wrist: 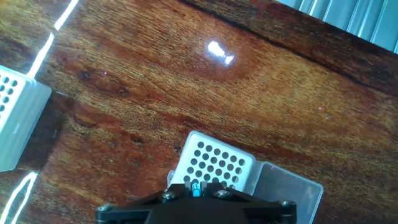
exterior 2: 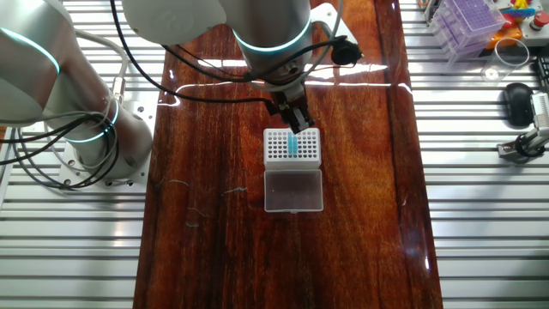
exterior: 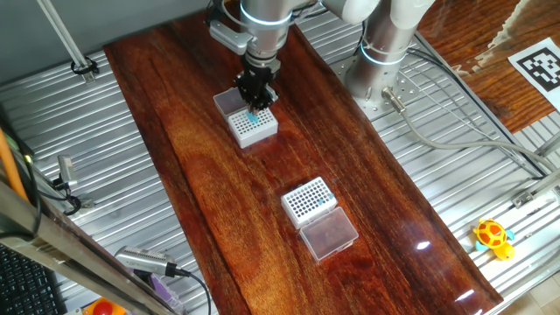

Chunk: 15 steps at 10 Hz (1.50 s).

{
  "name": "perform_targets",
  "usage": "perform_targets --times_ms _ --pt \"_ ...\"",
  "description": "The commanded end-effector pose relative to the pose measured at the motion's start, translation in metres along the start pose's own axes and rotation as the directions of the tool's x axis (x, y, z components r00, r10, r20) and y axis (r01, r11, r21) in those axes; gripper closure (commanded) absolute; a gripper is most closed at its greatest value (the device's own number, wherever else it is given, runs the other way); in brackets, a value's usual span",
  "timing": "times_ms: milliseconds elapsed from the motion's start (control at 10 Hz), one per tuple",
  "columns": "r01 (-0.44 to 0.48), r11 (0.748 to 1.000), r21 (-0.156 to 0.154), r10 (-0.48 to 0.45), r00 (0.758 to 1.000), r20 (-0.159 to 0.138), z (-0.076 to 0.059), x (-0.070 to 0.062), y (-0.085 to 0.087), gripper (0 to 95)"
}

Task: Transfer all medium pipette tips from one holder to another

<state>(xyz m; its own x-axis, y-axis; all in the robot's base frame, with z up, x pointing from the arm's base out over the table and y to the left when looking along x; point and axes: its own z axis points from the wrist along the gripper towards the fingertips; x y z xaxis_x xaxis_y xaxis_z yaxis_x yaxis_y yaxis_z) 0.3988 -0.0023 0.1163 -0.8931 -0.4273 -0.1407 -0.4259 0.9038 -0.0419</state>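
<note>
My gripper (exterior: 255,94) is shut on one teal-blue medium pipette tip (exterior: 252,115) and holds it upright over a white holder (exterior: 262,129) at the far end of the wooden table. Its clear lid (exterior: 226,101) lies beside it. In the other fixed view the tip (exterior 2: 293,146) hangs over that holder (exterior 2: 276,148); I cannot tell whether its point is in a hole. The hand view shows the tip (wrist: 196,188) between the fingers above the holder (wrist: 214,163). A second white holder (exterior: 308,199) stands nearer, with its lid (exterior: 328,234); its edge shows in the hand view (wrist: 15,118).
The robot base (exterior: 385,52) stands at the back right on the ribbed metal surface. A yellow toy (exterior: 493,236) lies at the right and a silver camera at the front left. A purple tip box (exterior 2: 467,21) and a mouse (exterior 2: 517,99) sit beside the table.
</note>
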Motion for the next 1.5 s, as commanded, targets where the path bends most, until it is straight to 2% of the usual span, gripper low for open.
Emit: perform_targets --times_ms 100,700,1000,1200,1400,1500 --pt "0.011 1.000 -0.001 -0.011 1.000 -0.002 -0.001 0.000 0.000 76.0" --pt "-0.007 1.000 -0.003 0.007 1.000 -0.003 -0.003 0.000 0.000 76.0" --pt "-0.038 0.999 -0.014 0.038 0.999 -0.020 -0.011 -0.011 0.012 76.0" --pt "-0.079 0.997 -0.017 0.078 0.996 -0.052 -0.022 -0.025 0.048 76.0" --pt "-0.114 0.993 -0.017 0.113 0.991 -0.073 -0.026 -0.031 0.081 76.0" --pt "-0.134 0.991 -0.018 0.132 0.988 -0.083 -0.028 -0.035 0.103 76.0"
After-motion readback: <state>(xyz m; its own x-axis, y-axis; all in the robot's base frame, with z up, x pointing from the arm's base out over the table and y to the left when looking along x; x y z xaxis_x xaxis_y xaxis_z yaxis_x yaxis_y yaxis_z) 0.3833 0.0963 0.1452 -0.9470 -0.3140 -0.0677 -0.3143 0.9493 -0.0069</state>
